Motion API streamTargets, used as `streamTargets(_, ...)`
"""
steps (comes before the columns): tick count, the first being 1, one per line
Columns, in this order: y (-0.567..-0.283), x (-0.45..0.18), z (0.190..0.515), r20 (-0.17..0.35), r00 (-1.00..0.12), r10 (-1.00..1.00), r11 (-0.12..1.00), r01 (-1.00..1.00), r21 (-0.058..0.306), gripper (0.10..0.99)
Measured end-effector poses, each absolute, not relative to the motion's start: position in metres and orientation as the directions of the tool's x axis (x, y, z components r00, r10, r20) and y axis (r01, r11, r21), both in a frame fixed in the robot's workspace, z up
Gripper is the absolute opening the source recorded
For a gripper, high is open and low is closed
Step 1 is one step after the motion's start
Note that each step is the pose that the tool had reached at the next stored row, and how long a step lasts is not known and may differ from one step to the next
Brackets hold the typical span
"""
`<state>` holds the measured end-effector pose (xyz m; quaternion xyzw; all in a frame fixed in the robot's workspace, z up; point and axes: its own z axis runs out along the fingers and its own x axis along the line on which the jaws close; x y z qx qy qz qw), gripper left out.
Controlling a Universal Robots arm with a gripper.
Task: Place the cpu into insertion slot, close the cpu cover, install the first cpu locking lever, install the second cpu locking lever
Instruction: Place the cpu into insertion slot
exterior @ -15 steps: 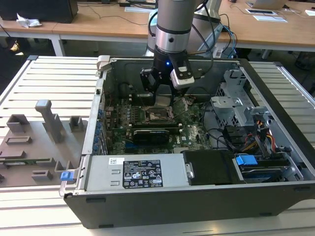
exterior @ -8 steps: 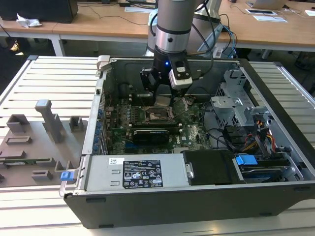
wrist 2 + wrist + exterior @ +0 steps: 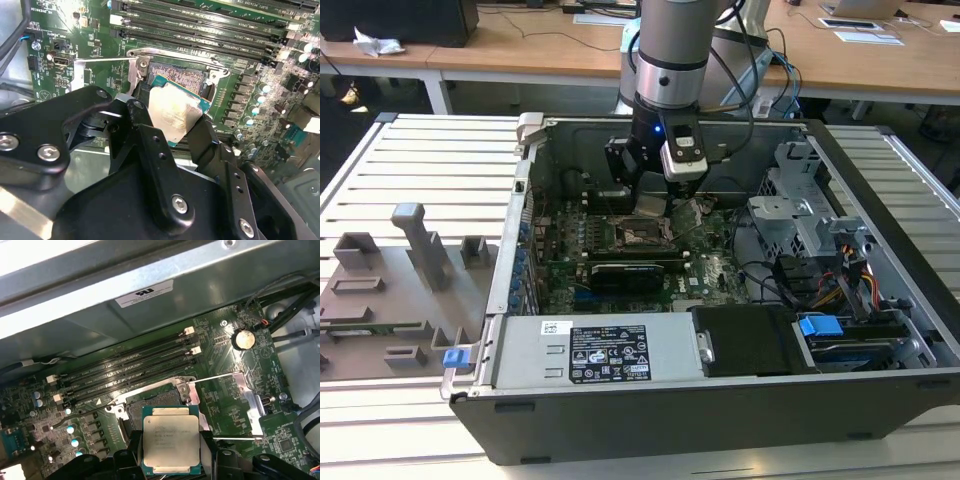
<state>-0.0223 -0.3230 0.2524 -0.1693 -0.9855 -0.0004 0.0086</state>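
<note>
My gripper (image 3: 171, 446) is shut on the cpu (image 3: 171, 439), a flat square chip with a dull silver top, its black fingers (image 3: 141, 131) pressing on two opposite edges. The cpu (image 3: 172, 116) hangs just above the insertion slot (image 3: 181, 76) and covers part of its brownish pin field. In the exterior view the gripper (image 3: 653, 206) reaches down into the open computer case over the insertion slot (image 3: 644, 236). The cpu cover (image 3: 239, 386), a silver frame, lies swung open beside the insertion slot (image 3: 134, 409). Two thin lever rods (image 3: 220, 376) stand released along the cover.
Long black memory slots (image 3: 130, 371) run beside the socket, and a coin battery (image 3: 243, 339) sits past the cover. A long black card (image 3: 630, 272), the power supply (image 3: 590, 355), drive cages and cables (image 3: 820, 280) crowd the case. Grey fixtures (image 3: 410, 260) stand at the exterior view's left.
</note>
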Motion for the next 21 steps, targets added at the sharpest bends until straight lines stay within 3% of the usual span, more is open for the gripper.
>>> streamTargets(21, -0.3231, -0.0223, 0.2515, 0.017, -0.875, 0.483, 0.876, 0.483, -0.002, 0.541)
